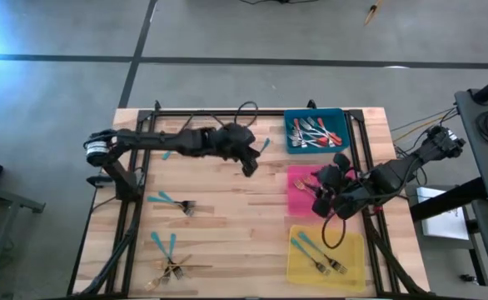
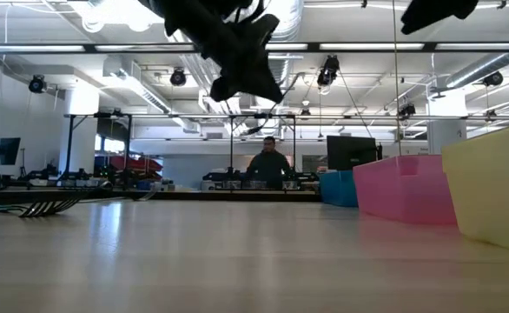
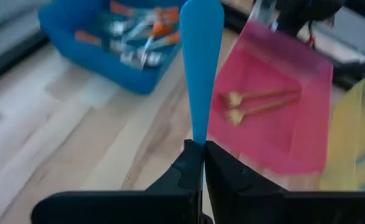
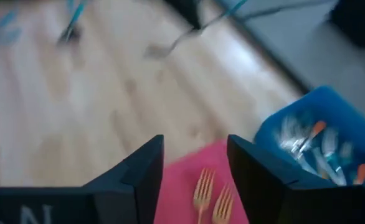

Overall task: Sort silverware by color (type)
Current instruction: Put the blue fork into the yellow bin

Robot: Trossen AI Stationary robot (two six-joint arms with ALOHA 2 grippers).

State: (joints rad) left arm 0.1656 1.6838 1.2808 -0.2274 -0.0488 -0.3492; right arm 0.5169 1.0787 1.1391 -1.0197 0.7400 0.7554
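So the wooden table [image 1: 227, 217] is the biggest thing here, with three trays lined up along its right edge. The yellow tray [image 1: 356, 267] sits at the near right corner with a few teal-handled forks [image 1: 315, 250] in it. The pink tray [image 1: 296, 204] is in the middle of that edge, and the right wrist view shows two gold forks [image 4: 210, 198] lying inside. The blue tray [image 1: 291, 133] is at the far right corner, full of red/orange-handled forks [image 1: 315, 133].

The left arm reaches across the far side of the table from the left edge, and the left gripper [image 1: 252, 158] hangs up in the air around the middle of the far side, a bit left of the blue tray. Its fingers are pinched tight on one teal fork [image 3: 200, 68], held by the head end so the teal handle sticks straight out.

The right gripper [image 4: 195, 168] hovers over the pink tray, jaws spread apart with nothing between them, the gold forks just below.

The unsorted stuff is all on the left half: a couple of loose teal forks [image 1: 171, 202] near the middle left, and a jumble of teal and gold forks [image 1: 169, 265] by the near left corner.

In the low view there's a person [image 2: 270, 165] way back in the room behind the table.
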